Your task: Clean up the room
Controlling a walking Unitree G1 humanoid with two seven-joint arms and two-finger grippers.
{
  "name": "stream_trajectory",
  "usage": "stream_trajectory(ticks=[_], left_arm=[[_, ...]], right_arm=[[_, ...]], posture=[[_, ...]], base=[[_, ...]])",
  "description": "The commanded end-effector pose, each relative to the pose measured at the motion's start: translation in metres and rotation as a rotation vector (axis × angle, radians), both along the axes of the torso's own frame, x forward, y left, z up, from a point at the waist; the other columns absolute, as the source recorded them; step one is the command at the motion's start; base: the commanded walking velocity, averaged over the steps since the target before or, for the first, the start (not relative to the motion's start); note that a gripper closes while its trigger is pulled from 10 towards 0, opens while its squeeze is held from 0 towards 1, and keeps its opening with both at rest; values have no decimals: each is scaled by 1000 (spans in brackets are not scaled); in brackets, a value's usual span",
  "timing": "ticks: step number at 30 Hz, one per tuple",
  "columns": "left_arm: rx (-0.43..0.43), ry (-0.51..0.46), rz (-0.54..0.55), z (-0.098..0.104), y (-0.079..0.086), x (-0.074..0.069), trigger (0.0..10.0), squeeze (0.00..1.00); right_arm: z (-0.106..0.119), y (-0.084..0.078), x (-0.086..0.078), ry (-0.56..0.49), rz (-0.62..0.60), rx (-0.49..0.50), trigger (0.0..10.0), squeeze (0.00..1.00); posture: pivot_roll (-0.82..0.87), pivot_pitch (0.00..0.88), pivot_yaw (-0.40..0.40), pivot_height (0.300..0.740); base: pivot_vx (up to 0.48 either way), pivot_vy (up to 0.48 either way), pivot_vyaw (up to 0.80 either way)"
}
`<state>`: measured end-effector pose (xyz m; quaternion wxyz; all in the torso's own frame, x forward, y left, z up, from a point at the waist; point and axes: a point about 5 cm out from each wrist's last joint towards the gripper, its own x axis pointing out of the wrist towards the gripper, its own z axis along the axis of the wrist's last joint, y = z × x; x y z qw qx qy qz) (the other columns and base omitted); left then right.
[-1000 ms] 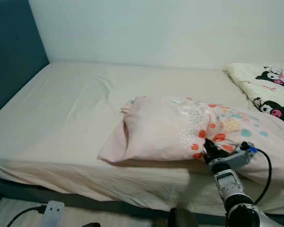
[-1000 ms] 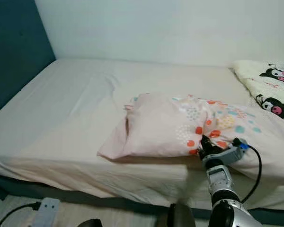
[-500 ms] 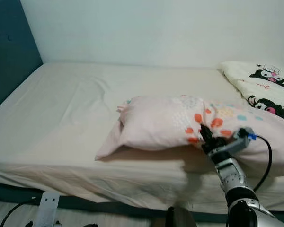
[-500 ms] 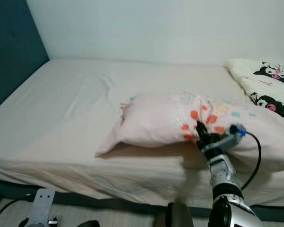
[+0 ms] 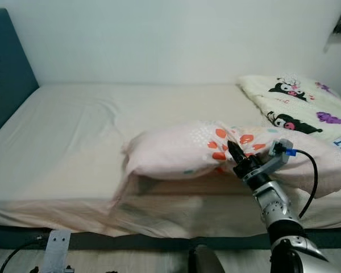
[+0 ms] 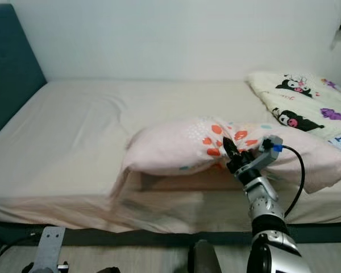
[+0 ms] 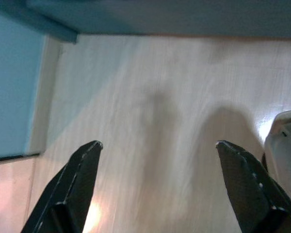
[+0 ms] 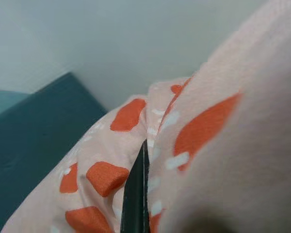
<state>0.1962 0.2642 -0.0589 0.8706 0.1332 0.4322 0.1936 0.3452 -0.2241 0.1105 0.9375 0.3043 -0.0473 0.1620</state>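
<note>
Pillow (image 5: 176, 153): soft matt cloth, mid-frame. Bed sheet (image 5: 68, 131): matt cloth, wrinkled. Floor (image 7: 155, 121): smooth wood-look w/ sheen.

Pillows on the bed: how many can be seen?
1: the pink pillow near the bed's front edge, gripped by the right hand. The cartoon-print bedding at the right might hide more.

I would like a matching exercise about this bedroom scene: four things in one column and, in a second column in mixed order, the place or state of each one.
Things:
1. pink pillow
2. cartoon blanket
3. left gripper
4. headboard

Places or states:
A. dark teal, at the bed's left end
B. open, above the wooden floor
C. pinched by the right gripper, lifted off the sheet
D. lying at the bed's right end

Pairs: 1-C, 2-D, 3-B, 4-A
</note>
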Motion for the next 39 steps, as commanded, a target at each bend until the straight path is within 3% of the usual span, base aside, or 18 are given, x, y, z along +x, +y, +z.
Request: stream_trajectory(ticks=[1,16,29,39], left_arm=[[2,35,1,-4,3,-10,10000,0],[-6,36,-36,-5,-2,-8,10000,0],[-30,33,-4,-7,-5,-10,10000,0],[-30,47,8,-8,-5,-11,10000,0]], right_arm=[[14,6,5,-70,33,-5,0,0],[22,15,5,-105,86,-23,0,0],[38,37,6,-169,196,-83,0,0],[40,41,6,-165,194,-128,0,0]], posture=[[8,0,-30,603],[12,0,-31,647],[10,0,-39,695],[7,0,-41,725]], base=[[0,0,0],[0,0,0],[0,0,0],[-422,0,0]])
